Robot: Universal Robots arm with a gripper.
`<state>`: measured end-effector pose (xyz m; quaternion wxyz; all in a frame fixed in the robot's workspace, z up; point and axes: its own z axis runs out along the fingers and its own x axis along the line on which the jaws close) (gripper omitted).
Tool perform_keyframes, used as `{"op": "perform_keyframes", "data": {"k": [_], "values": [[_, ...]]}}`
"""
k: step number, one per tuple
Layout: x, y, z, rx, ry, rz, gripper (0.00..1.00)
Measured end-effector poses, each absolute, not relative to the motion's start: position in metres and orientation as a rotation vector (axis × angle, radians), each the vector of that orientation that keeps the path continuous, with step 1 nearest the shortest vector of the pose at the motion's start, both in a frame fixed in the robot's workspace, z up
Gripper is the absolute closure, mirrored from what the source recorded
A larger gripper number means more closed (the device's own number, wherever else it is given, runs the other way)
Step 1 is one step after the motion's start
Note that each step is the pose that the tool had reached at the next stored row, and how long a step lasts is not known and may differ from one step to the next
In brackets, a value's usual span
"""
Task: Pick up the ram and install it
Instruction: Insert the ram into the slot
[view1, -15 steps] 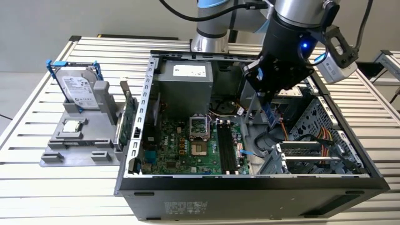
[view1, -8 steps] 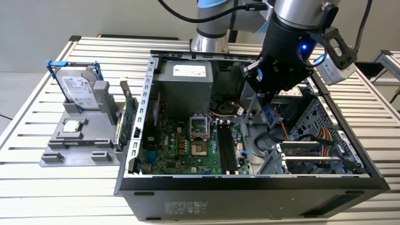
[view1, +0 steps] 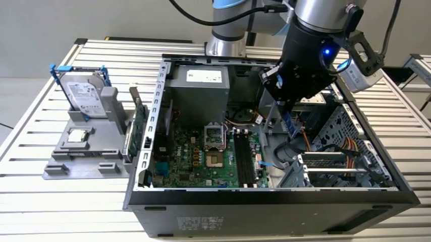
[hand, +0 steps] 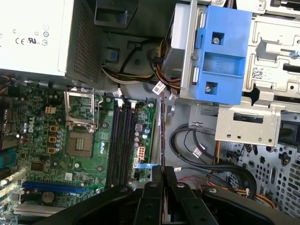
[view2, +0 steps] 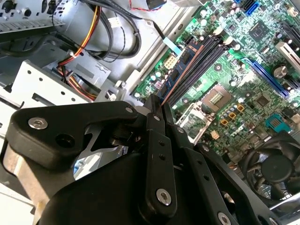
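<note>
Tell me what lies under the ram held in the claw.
The ram, held in the claw, hangs over the motherboard edge beside the empty memory slots. The spot directly beneath is barely covered by the stick.

A white slatted table (view1: 60, 201) stands before a plain grey wall (view1: 101, 17), under even light.

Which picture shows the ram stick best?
The exterior view: the ram hangs upright from the gripper above the open computer case, its blue side facing us. In the first wrist view it appears edge-on, a thin strip between the fingers; in the second its blue face shows at a slant.
</note>
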<state>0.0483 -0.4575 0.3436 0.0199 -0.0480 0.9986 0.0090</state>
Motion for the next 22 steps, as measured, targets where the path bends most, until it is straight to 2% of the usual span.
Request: {"op": "perform_keyframes", "data": {"k": [22], "values": [[0.048, -0.457, 0.332, -0.133, 3.087, 0.027, 1.0]]}}
